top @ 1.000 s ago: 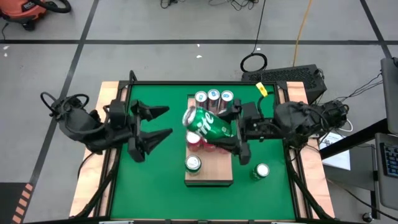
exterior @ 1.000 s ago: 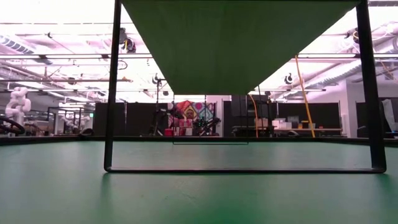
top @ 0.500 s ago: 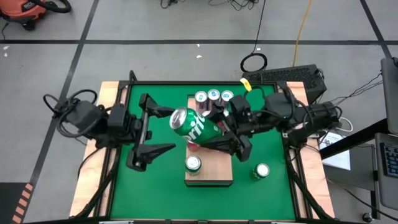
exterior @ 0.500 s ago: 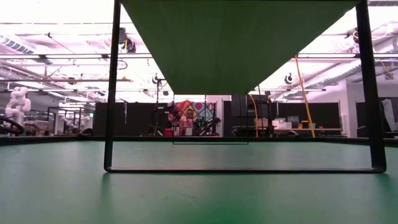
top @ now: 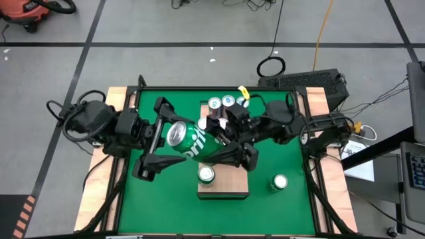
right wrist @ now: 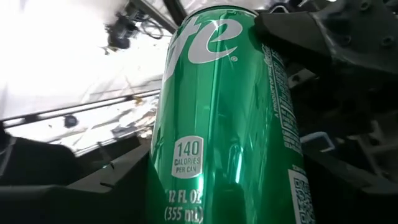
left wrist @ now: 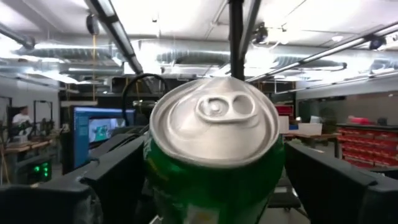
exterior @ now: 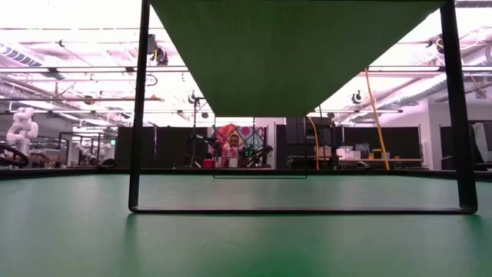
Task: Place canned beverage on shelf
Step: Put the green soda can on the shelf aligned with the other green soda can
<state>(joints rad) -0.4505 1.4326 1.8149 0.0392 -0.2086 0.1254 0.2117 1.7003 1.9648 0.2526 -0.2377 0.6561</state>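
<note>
A green beverage can (top: 192, 141) hangs on its side above the pale wooden shelf (top: 229, 186), with my right gripper (top: 214, 141) shut on it. The can's silver top (left wrist: 214, 124) points toward the table's left. My left gripper (top: 171, 141) is open, one finger on each side of that top end; I cannot tell whether they touch it. Three cans (top: 228, 101) stand at the shelf's far end. One more (top: 206, 174) stands near its near end. My right gripper pinches the can's green side wall (right wrist: 155, 186) between its two fingers (right wrist: 74, 180), on the half toward the can's bottom. The fingers come from the table's right, slanting a little upward, and lie along the can. The can is lifted clear of the shelf.
A single can (top: 279, 182) stands on the green table to the right of the shelf. Wooden strips (top: 113, 166) edge the table, with a black frame at its far side. The green surface left of the shelf lies under my left arm.
My right gripper has carried the green can toward the table's left, away from above the shelf's middle. The can has turned so that its top faces my left gripper. My left gripper has rolled, and its fingers now stand on either side of the can's top.
</note>
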